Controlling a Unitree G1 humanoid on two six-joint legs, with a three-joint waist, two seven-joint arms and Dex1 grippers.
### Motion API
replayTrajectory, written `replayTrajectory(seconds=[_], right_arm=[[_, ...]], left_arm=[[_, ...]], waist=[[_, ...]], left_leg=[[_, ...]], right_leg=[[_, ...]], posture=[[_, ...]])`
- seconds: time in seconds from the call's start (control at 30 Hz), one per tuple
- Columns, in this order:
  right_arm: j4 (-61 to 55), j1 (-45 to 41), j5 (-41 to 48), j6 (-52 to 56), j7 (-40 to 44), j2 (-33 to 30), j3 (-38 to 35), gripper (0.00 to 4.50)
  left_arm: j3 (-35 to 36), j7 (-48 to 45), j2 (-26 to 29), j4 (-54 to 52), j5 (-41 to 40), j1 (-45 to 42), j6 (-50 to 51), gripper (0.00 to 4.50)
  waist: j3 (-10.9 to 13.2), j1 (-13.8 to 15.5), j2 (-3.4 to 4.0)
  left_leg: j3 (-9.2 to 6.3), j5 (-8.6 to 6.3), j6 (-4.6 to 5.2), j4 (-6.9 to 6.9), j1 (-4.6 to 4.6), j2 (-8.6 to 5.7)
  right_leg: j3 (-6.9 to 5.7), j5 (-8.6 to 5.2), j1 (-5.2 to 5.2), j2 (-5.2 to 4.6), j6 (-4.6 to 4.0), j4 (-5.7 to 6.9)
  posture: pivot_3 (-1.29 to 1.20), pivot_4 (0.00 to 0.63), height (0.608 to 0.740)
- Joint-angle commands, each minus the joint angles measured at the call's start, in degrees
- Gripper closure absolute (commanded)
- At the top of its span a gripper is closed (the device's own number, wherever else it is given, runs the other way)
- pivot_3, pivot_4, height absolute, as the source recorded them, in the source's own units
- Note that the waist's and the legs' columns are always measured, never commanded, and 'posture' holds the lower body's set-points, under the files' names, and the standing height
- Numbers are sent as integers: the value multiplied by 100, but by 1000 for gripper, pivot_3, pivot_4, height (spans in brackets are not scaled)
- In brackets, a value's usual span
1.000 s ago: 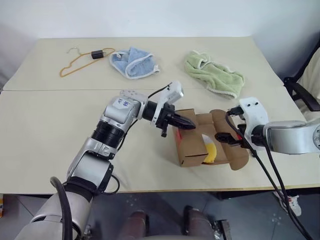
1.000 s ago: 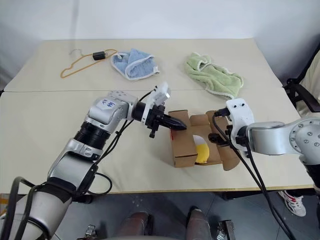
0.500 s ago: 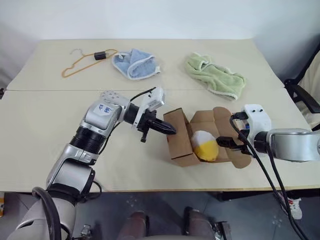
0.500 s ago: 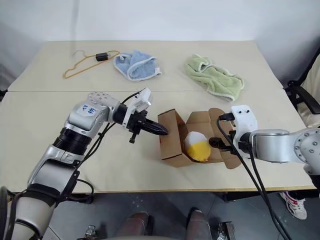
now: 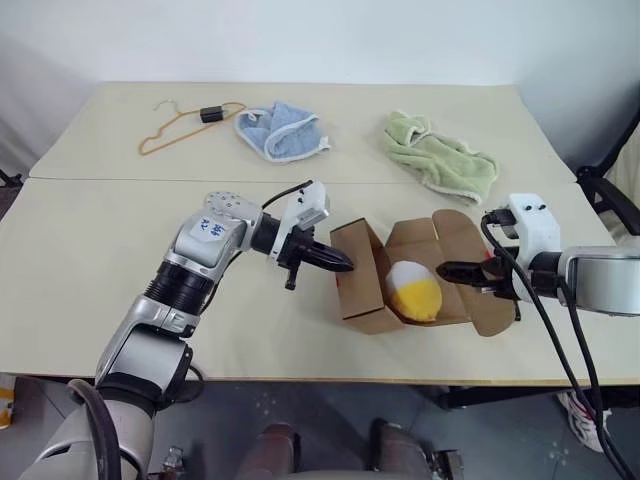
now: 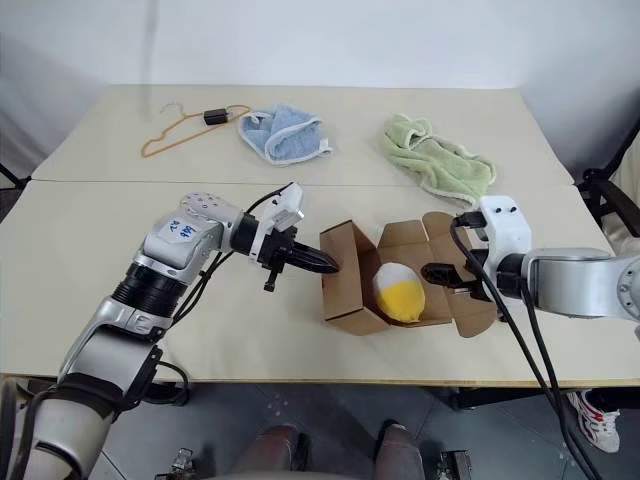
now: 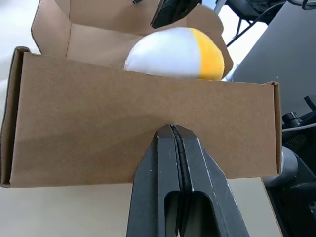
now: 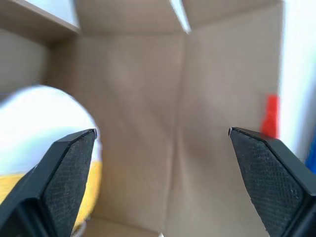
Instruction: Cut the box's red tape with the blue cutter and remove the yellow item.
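Observation:
The brown box (image 5: 360,278) stands open near the table's front edge, flaps spread. The yellow item (image 5: 416,294), a round white-and-yellow toy, lies inside it. My left gripper (image 5: 343,265) is shut and empty, its tip against the outside of the box's left wall (image 7: 98,133). My right gripper (image 5: 450,270) is open over the right side of the box, just right of the toy (image 8: 44,128), holding nothing. A strip of red tape (image 8: 271,116) sits on a flap past the right finger. The blue cutter is hidden, unless a blue sliver (image 8: 311,155) beside the tape belongs to it.
At the back of the table (image 5: 100,250) lie an orange wire hanger (image 5: 160,142), a blue cloth (image 5: 285,132) and a green towel (image 5: 440,160). A dark chair (image 5: 600,188) stands off the table's right edge.
The whole view has shifted. My left gripper drew back leftward from above the box to its left wall. The box's flaps now stand spread, with the toy fully exposed.

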Motion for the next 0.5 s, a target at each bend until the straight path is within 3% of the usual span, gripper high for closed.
replayTrajectory(seconds=[0.03,0.5], right_arm=[[-289,-60,117,-54,-11,-8,-53,23],[-318,729,-289,-181,102,268,-42,23]], left_arm=[[-539,240,-52,507,585,378,37,4500],[-557,299,-31,733,867,649,-117,4500]], waist=[[-1,7,0],[-19,128,-8]], left_leg=[[0,0,0,0,1,0],[-13,7,9,2,-23,-2]], right_leg=[[0,0,2,0,-1,-1],[-10,27,-3,3,-8,-31]], posture=[[0,150,740],[0,150,740]])
